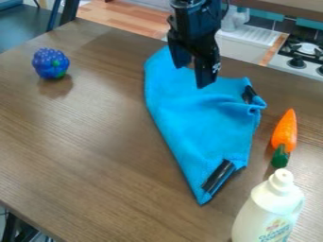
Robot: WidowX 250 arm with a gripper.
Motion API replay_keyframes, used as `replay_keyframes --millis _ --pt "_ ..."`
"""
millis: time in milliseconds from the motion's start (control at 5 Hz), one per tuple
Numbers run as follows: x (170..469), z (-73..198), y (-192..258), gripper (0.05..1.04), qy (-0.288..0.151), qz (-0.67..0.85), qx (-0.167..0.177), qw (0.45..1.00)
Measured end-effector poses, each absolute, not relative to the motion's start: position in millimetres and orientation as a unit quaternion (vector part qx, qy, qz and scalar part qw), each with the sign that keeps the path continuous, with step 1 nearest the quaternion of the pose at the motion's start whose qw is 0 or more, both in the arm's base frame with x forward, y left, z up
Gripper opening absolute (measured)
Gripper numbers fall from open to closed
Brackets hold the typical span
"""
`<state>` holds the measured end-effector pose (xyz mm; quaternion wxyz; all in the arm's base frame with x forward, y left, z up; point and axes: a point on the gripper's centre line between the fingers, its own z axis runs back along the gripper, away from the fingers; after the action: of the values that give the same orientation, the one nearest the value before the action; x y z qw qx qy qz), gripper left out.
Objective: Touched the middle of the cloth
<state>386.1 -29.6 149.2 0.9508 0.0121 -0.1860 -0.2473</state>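
Judged the task not yet done: saw the fingers (206, 73) over the upper part of the blue cloth (195, 118), toward the far edge of the desk (82, 151), rather than over its middle. Could not tell for certain of any contact with the fabric. Found the fingers spread, with nothing pinched between. Reckoned on a short shift toward the near side of the desk, then a lowering onto the middle.

Noted the cloth lying slantwise from near the far edge, rumpled on its right side, with one dark strip (219, 176) at its near end and another (249, 94) by the folds. Saw the orange carrot (285, 132) just right of the cloth, the white bottle (268, 212) nearer the front, and the blue berry toy (50, 64) well apart, toward the far left corner. Spotted nothing standing between fingers and middle; suspected only the folds of snagging a fingertip.
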Motion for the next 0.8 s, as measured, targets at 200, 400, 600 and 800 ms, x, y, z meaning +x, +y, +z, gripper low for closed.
replay_keyframes --millis 200,400,600,800 --pt "377.4 131.3 -35.9 0.999 -0.172 -0.259 0.014 0.95" --pt "370.3 117.1 -36.9 0.999 -0.161 -0.271 0.022 0.949" --pt "369.1 111.6 -33.5 0.999 -0.162 -0.277 0.033 0.947" --pt "368.5 103.1 -31.6 0.999 -0.157 -0.278 0.039 0.947"
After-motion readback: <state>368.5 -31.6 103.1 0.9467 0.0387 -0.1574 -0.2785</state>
